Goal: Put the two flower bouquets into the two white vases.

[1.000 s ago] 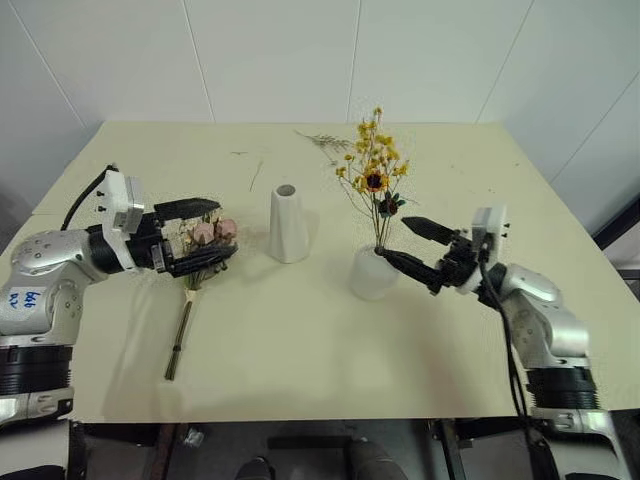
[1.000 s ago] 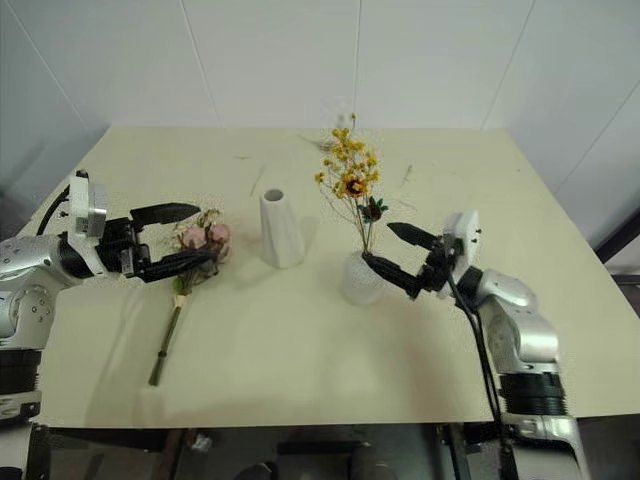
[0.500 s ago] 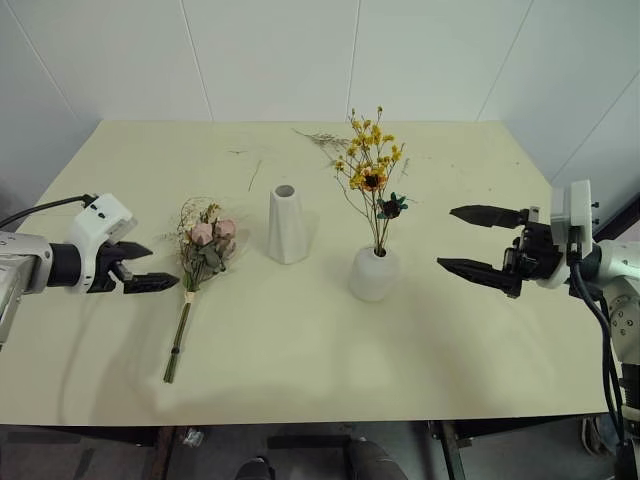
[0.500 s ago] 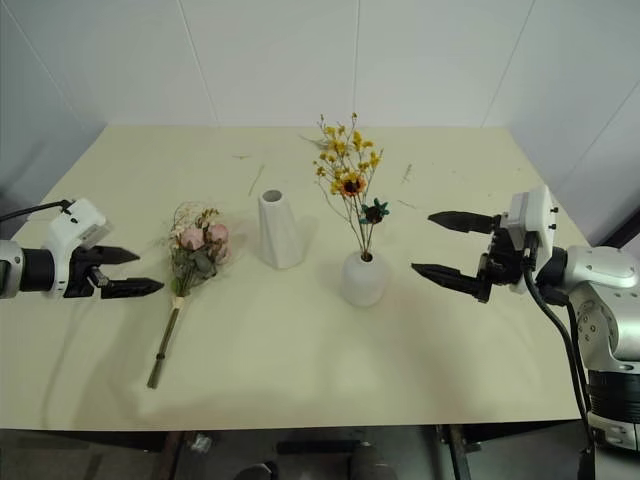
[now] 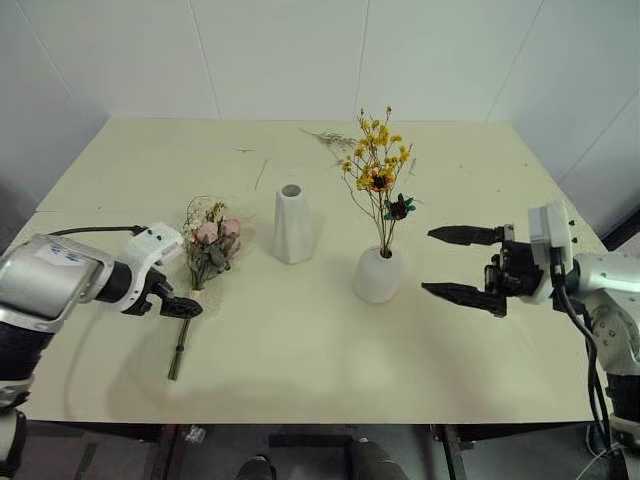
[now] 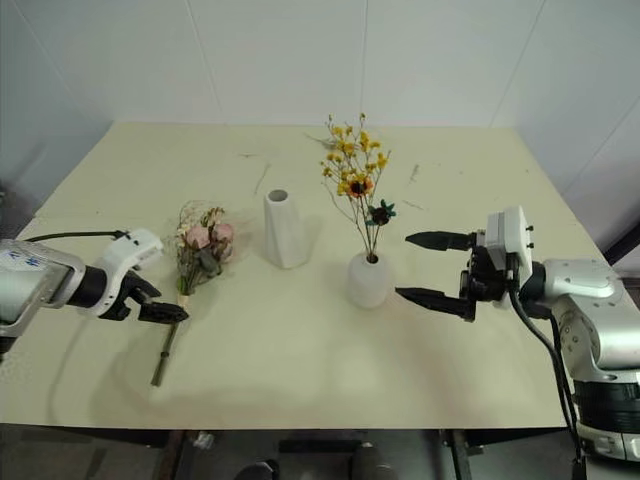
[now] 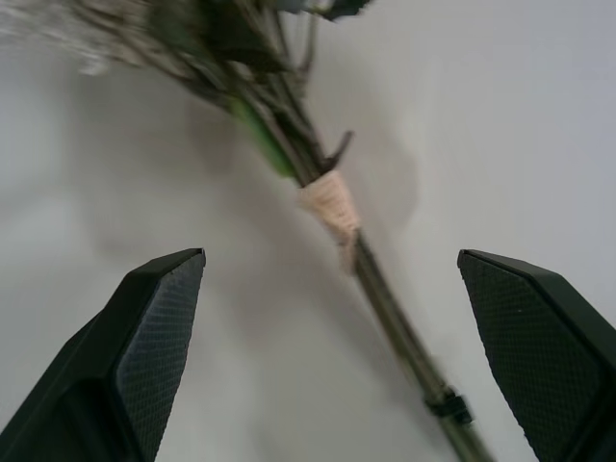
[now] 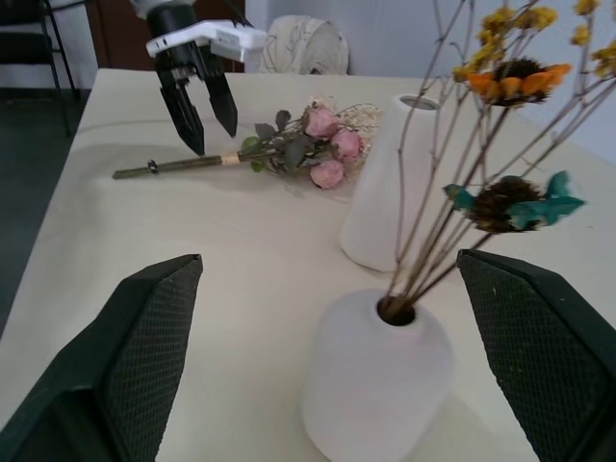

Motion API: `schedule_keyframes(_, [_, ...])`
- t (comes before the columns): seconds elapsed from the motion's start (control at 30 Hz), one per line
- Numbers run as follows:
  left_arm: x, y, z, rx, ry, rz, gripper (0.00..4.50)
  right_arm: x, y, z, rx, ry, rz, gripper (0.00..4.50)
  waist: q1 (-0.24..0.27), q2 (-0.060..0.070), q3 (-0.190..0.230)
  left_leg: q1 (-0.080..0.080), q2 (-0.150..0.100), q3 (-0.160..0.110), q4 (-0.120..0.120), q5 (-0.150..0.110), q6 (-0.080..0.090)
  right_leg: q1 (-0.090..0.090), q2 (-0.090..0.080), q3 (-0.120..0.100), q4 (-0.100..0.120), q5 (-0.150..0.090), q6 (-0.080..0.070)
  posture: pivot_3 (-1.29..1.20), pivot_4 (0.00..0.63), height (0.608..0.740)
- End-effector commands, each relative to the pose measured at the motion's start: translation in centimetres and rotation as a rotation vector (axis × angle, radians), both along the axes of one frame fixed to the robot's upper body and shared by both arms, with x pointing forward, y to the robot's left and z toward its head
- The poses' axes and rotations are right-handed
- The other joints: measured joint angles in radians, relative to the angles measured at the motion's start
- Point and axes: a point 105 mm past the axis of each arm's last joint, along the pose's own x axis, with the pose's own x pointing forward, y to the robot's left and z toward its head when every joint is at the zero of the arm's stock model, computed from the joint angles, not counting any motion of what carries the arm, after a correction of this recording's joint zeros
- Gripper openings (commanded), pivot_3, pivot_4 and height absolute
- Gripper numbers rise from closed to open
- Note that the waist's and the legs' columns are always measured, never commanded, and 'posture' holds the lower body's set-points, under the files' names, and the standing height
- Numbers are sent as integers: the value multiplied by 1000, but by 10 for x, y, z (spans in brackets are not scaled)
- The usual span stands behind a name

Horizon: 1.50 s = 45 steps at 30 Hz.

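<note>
Pink rose bouquet lies flat on the tabletop, stems bound with pale tape; left tool spread wide over them, right tool wide, empty.

Looks like a plain test room or lab rather than a home; bare white panelled walls with thin seams, no decoration; one broad pale-yellow bench pushed towards the walls, surface matte and scuffed with a few loose twigs; a black cable running to the left arm's wrist above the bench's left side; dark chair legs and possibly a cupboard in the background of the right wrist view, too dim to be sure.
</note>
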Motion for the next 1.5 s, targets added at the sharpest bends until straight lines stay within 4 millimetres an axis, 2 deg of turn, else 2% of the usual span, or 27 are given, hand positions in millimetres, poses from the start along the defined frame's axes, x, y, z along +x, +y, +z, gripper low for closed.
schedule_keyframes(0.03, [8,1,-2,42,-9,22,4500,-10,4,9,23,-38,22,4474,3,0,0,0,0,0,0,0,0,0,0,0,0,0,0,0,150,740])
schedule_keyframes(0.27, [19,1,-19,30,24,24,4500,-23,11,10,33,-28,45,4474,6,0,0,1,0,0,4,0,0,1,0,0,2,0,0,0,150,740])
schedule_keyframes(0.37, [20,-3,-26,21,37,6,3896,-27,12,10,34,-27,46,4500,6,0,0,2,0,0,5,0,0,3,0,0,2,0,0,0,150,740])
schedule_keyframes(0.53, [22,-3,-32,23,43,1,2345,-28,12,13,46,-36,36,4500,6,0,0,2,-1,0,7,0,0,4,0,0,2,1,1,0,150,740])
schedule_keyframes(0.8, [30,11,-28,27,-1,28,19,-27,9,16,47,-43,25,4500,10,0,-1,2,-1,0,7,0,0,4,0,0,2,1,1,0,150,740])
schedule_keyframes(1.03, [41,27,-21,-17,-75,89,19,-27,7,16,37,-37,15,4500,11,1,-1,3,-1,0,12,0,0,4,0,0,7,1,1,0,150,740])
schedule_keyframes(1.13, [48,27,-7,-100,-161,80,19,-27,5,17,31,-35,10,4500,9,0,-1,3,-1,0,13,1,1,4,0,0,7,1,0,0,150,740])
schedule_keyframes(1.2, [55,20,9,-201,-276,14,19,-28,4,17,26,-34,6,4500,9,0,0,3,-1,0,13,1,1,4,1,0,7,1,0,0,150,740])
schedule_keyframes(1.33, [73,19,72,-491,-663,9,19,-26,1,18,12,-38,-14,4500,13,0,-1,2,-1,0,13,1,1,4,0,0,7,1,1,0,150,740])
schedule_keyframes(1.43, [72,12,117,-651,-928,-55,19,-24,-2,20,7,-42,-26,4500,23,-1,-1,0,-1,-1,13,1,0,3,0,0,7,3,2,0,150,740])
schedule_keyframes(1.5, [68,5,143,-758,-1037,-109,19,-23,-2,22,5,-47,-34,4500,29,-1,-1,0,-1,-1,13,1,0,3,-1,0,7,3,2,0,150,740])
